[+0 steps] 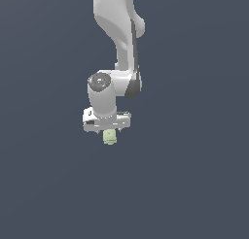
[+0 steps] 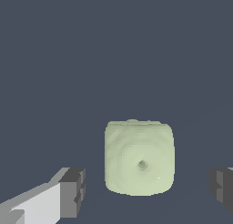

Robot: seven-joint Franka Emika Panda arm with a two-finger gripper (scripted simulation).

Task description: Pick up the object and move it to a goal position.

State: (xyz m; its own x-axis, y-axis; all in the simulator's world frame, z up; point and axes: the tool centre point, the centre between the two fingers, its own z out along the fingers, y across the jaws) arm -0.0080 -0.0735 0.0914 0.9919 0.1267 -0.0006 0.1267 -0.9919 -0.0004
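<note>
The object (image 1: 110, 137) is a small pale yellow-green lumpy block, seen just under the white gripper (image 1: 110, 134) in the exterior view. In the wrist view the object (image 2: 139, 157) fills the space between the two dark fingertips (image 2: 73, 191), with a gap on each side. The gripper (image 2: 148, 189) is open and its pads do not touch the block. The white arm (image 1: 119, 43) comes down from above, its hand pointing down at the object.
A plain dark blue-grey surface (image 1: 194, 175) lies all around, with no other objects, edges or containers in view.
</note>
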